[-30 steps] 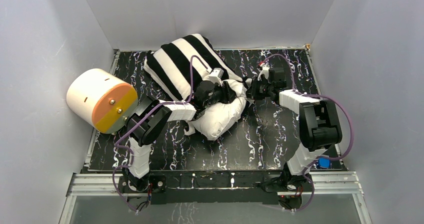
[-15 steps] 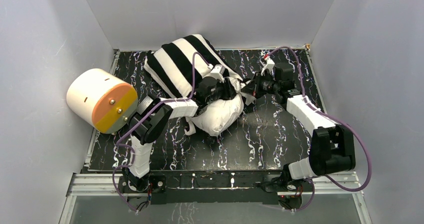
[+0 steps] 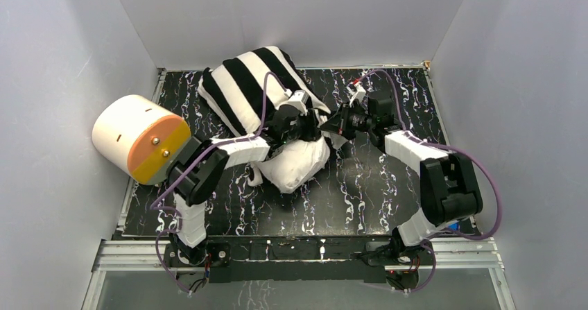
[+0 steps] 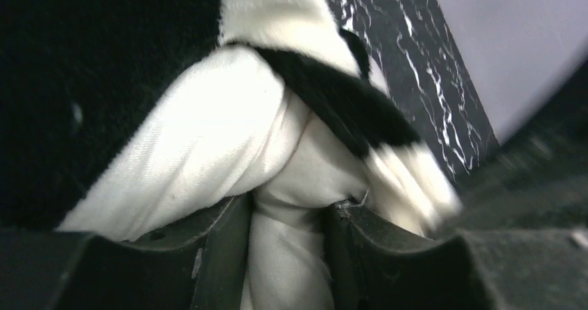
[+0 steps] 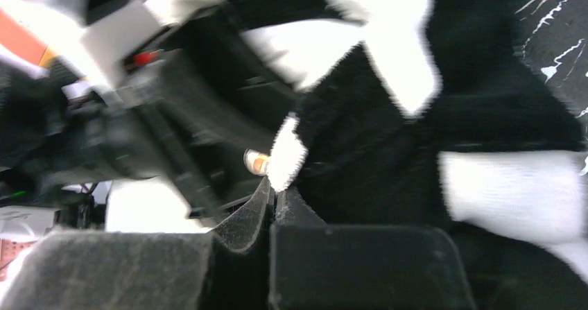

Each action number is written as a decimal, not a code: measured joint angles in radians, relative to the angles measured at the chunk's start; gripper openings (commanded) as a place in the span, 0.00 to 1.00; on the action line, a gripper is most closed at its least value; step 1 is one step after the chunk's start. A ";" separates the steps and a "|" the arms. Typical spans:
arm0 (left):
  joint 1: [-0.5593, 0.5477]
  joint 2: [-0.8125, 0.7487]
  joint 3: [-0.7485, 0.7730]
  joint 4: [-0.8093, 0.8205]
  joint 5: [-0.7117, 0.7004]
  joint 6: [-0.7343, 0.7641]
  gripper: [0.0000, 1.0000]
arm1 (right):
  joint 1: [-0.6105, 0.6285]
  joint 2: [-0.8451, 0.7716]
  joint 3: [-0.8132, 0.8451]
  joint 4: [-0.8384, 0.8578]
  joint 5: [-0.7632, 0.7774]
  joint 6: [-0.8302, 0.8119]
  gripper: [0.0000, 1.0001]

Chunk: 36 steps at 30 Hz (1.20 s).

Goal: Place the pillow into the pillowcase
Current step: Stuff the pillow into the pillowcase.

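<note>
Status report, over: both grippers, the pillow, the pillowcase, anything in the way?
Left gripper shut on plump white fabric pillow. Right gripper shut on edge of black-and-white striped fabric pillowcase. Pillow partly inside, near end bare. Nothing blocking seen.

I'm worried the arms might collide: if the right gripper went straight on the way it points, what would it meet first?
The right gripper is shut on the pillowcase edge, so that fabric comes first. Just beyond it, likely the left gripper holding the pillow; the blur leaves their gap unclear.
</note>
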 measured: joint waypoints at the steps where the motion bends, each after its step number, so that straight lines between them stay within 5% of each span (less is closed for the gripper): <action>1: 0.000 -0.039 -0.017 -0.027 0.002 0.000 0.48 | 0.000 0.015 -0.005 0.024 0.000 0.007 0.00; 8: 0.017 -0.319 -0.126 -0.222 0.017 -0.009 0.63 | 0.002 0.100 -0.005 0.071 -0.006 0.058 0.00; 15: -0.092 -0.491 -0.070 -0.404 -0.043 0.092 0.58 | -0.004 0.101 -0.005 0.092 0.009 0.082 0.00; 22: -0.115 -0.456 -0.003 -0.580 -0.213 0.207 0.41 | -0.006 0.087 -0.005 0.092 0.007 0.109 0.00; 27: -0.104 -0.277 0.118 -0.602 -0.334 0.248 0.24 | -0.007 0.063 -0.005 0.087 0.002 0.101 0.00; 36: -0.006 -0.013 0.157 -0.448 -0.268 0.143 0.22 | -0.017 0.021 -0.003 0.019 -0.010 0.077 0.00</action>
